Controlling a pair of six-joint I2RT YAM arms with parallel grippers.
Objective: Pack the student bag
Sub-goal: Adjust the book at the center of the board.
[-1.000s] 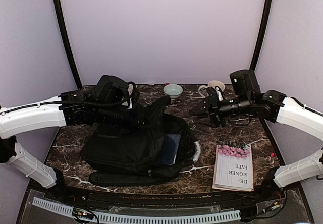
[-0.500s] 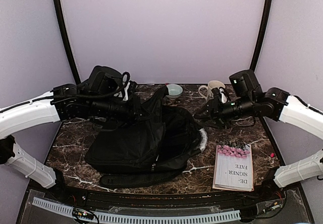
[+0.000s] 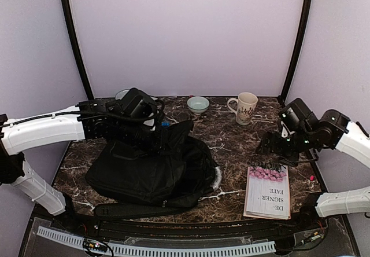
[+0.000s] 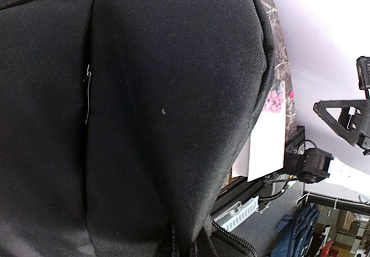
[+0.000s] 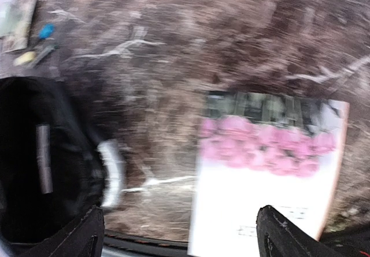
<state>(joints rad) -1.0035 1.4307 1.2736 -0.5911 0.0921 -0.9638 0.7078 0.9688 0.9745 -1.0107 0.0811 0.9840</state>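
Checking progress from my station, I judged the packing unfinished. The bag (image 3: 153,173) lay slumped on the left-centre of the desk (image 3: 234,144), its mouth facing right with a pale rim (image 3: 217,179) showing along the opening. I could not tell what, if anything, was inside; the right wrist view showed only darkness and a grey strip (image 5: 43,158) within the opening.

The book (image 3: 269,192), with pink flowers across its cover, lay flat near the desk's right front corner, apart from the bag and not yet packed. The right claw (image 3: 272,145) hung over the desk just beyond the book's far edge, its fingers (image 5: 87,234) spread wide and holding nothing.

The left claw (image 3: 166,134) sat at the bag's raised upper edge. Its wrist camera was filled with black fabric and showed only the finger tips at the bottom edge, pinching the cloth.

A mug (image 3: 245,107) and a bowl (image 3: 198,103) stood at the back of the desk; I could not say whether they belonged in the bag. To my mind, what remained was grasping the book and sliding it through the opening.
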